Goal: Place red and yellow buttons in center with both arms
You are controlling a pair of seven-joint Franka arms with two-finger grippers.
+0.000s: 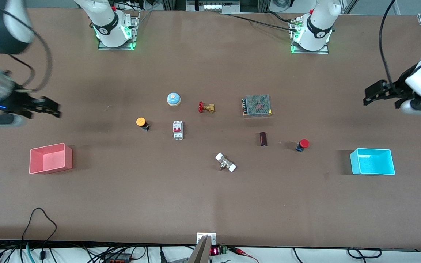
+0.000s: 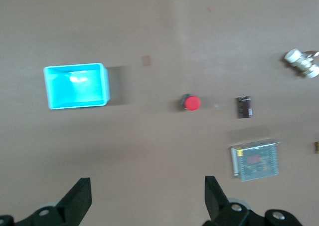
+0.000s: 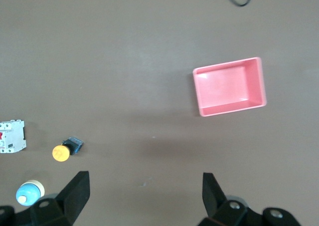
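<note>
Cables (image 1: 38, 228) are trailing along the bottom edge of the front view, under the bare brown tabletop (image 1: 210, 204). Mid-frame, the red button (image 1: 303, 144) is sitting near the cyan bin (image 1: 372, 161), and the yellow button (image 1: 141, 123) is lying centre-left, above the pink bin (image 1: 50, 158). The left gripper (image 1: 375, 94) at the right edge and the right gripper (image 1: 44, 107) at the left edge are hovering, jaws spread, holding nothing.

An open pink plastic bin (image 1: 50, 158) sits toward the right arm's end of the table, an open cyan plastic bin (image 1: 372, 162) toward the left arm's end. Between them lie a blue dome bell (image 1: 173, 98), a brass valve with red handle (image 1: 206, 107), a white circuit breaker (image 1: 178, 129), a metal mesh-topped power supply (image 1: 257, 105), a dark brown cylinder (image 1: 263, 139) and a white-capped metal fitting (image 1: 226, 162).
</note>
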